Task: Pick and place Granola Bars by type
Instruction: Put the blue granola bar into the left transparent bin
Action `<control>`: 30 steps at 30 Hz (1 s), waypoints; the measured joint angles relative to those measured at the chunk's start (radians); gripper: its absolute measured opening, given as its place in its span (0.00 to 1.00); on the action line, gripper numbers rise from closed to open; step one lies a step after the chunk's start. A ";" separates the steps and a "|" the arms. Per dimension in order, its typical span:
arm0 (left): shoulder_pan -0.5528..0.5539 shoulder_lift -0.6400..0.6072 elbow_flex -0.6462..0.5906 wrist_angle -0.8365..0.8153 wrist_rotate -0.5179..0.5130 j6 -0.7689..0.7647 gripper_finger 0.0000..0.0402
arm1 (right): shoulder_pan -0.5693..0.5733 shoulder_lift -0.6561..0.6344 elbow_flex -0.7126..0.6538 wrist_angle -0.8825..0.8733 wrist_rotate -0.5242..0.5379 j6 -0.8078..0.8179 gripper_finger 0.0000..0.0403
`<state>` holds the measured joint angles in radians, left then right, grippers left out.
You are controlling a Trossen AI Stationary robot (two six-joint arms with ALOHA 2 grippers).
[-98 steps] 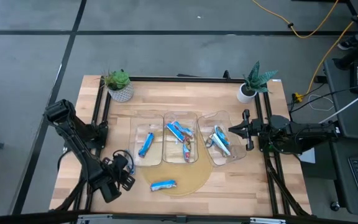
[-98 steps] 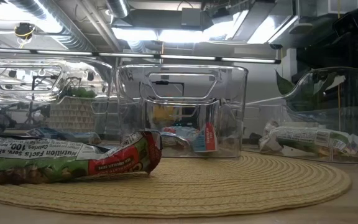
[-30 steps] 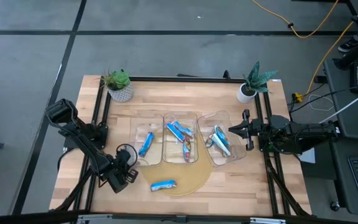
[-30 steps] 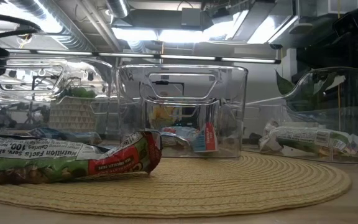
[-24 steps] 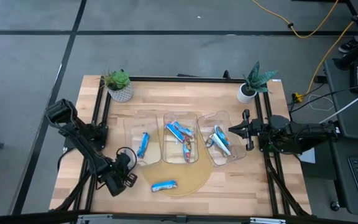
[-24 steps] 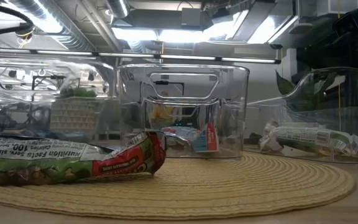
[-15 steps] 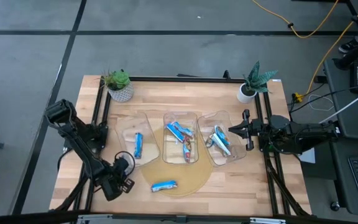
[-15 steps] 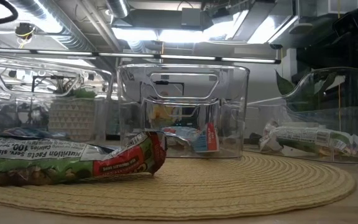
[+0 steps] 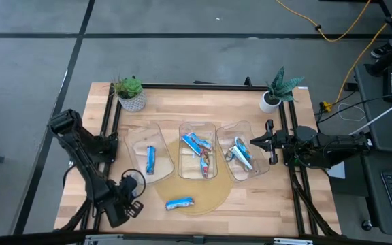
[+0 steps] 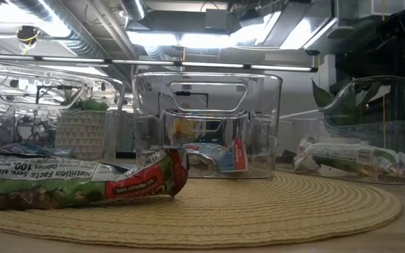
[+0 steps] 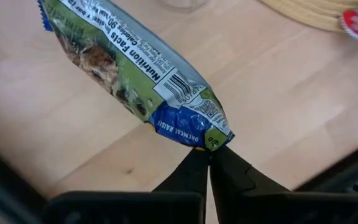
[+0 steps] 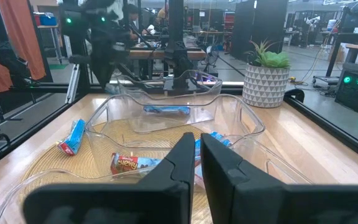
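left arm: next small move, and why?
Probably a short lift. The left gripper has its jaws pinched on just the wrapper tip of a granola bar, low over bare wood and short of the left clear bin. The right gripper waits.

The left gripper (image 11: pixel 209 163) is pinching the end of a granola bar (image 11: pixel 129 71), which is hanging above the wooden table (image 11: pixel 278 87).

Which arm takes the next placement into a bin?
Left. Its end effector pinches a granola bar by the wrapper end. The right end effector holds nothing, beside the right bin.
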<state>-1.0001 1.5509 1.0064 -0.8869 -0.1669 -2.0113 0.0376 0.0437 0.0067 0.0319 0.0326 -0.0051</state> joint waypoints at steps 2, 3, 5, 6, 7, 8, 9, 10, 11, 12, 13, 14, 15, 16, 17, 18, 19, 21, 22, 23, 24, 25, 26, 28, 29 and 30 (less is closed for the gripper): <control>-0.002 0.000 0.048 -0.064 0.000 0.000 0.00 | 0.000 0.000 0.000 0.000 0.000 0.000 0.08; -0.002 0.000 0.072 -0.094 0.000 0.000 0.00 | 0.000 0.000 0.000 0.000 0.000 0.000 0.08; -0.004 0.000 0.115 -0.143 -0.002 0.001 0.00 | 0.000 0.000 0.000 0.000 0.000 0.000 0.08; -0.006 0.000 0.137 -0.167 -0.004 0.002 0.00 | 0.000 0.000 0.000 0.000 0.000 0.000 0.08; -0.008 0.000 0.157 -0.190 -0.010 0.002 0.00 | 0.000 0.000 0.000 0.000 0.000 0.000 0.08; -0.010 0.000 0.177 -0.207 -0.013 0.003 0.00 | 0.000 0.000 0.000 0.000 0.000 0.000 0.08; -0.012 0.000 0.194 -0.225 -0.017 0.005 0.00 | 0.000 0.000 0.000 0.000 0.000 0.000 0.08; -0.015 0.000 0.211 -0.248 -0.021 0.006 0.00 | 0.000 0.000 0.000 0.000 0.000 0.000 0.08; -0.018 0.000 0.229 -0.269 -0.022 0.006 0.00 | 0.000 0.000 0.000 0.000 0.000 0.000 0.08; -0.020 0.000 0.246 -0.287 -0.022 0.006 0.00 | 0.000 0.000 0.000 0.000 0.000 0.000 0.08; -0.021 0.000 0.263 -0.304 -0.022 0.006 0.00 | 0.000 0.000 0.000 0.000 0.000 0.000 0.08; -0.023 0.000 0.279 -0.322 -0.022 0.006 0.00 | 0.000 0.000 0.000 0.000 0.000 0.000 0.08; -0.025 0.000 0.296 -0.344 -0.022 0.006 0.00 | 0.000 0.000 0.000 0.000 0.000 0.000 0.08; -0.027 0.000 0.314 -0.364 -0.024 0.006 0.00 | 0.000 0.000 0.000 0.000 0.000 0.000 0.08; -0.027 0.000 0.332 -0.384 -0.025 0.007 0.00 | 0.000 0.000 0.000 0.000 0.000 0.000 0.08; -0.027 0.000 0.352 -0.411 -0.025 0.008 0.00 | 0.000 0.000 0.000 0.000 0.000 0.000 0.08; -0.027 0.000 0.371 -0.437 -0.025 0.008 0.00 | 0.000 0.000 0.000 0.000 0.000 0.000 0.08; -0.027 0.000 0.412 -0.484 -0.027 0.009 0.00 | 0.000 0.000 0.000 0.000 0.000 0.000 0.08; -0.027 0.000 0.434 -0.510 -0.035 0.010 0.00 | 0.000 0.000 0.000 0.000 0.000 0.000 0.08; -0.027 0.000 0.456 -0.535 -0.048 0.018 0.00 | 0.000 0.000 0.000 0.000 0.000 0.000 0.08; -0.027 0.000 0.478 -0.556 -0.065 0.024 0.00 | 0.000 0.000 0.000 0.000 0.000 0.000 0.08; -0.027 -0.001 0.499 -0.574 -0.082 0.028 0.00 | 0.000 0.000 0.000 0.000 0.000 0.000 0.08; -0.027 0.000 0.522 -0.597 -0.103 0.034 0.00 | 0.000 0.000 0.000 0.000 0.000 0.000 0.08; -0.027 0.000 0.565 -0.640 -0.147 0.045 0.00 | 0.000 0.000 0.000 0.000 0.000 0.000 0.08; -0.027 0.000 0.586 -0.658 -0.169 0.052 0.00 | 0.000 0.000 0.000 0.000 0.000 0.000 0.08; -0.027 0.000 0.607 -0.673 -0.192 0.058 0.00 | 0.000 0.000 0.000 0.000 0.000 0.000 0.08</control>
<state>-1.0267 1.5505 1.6135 -1.5603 -0.3587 -1.9532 0.0376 0.0440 0.0067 0.0319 0.0326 -0.0051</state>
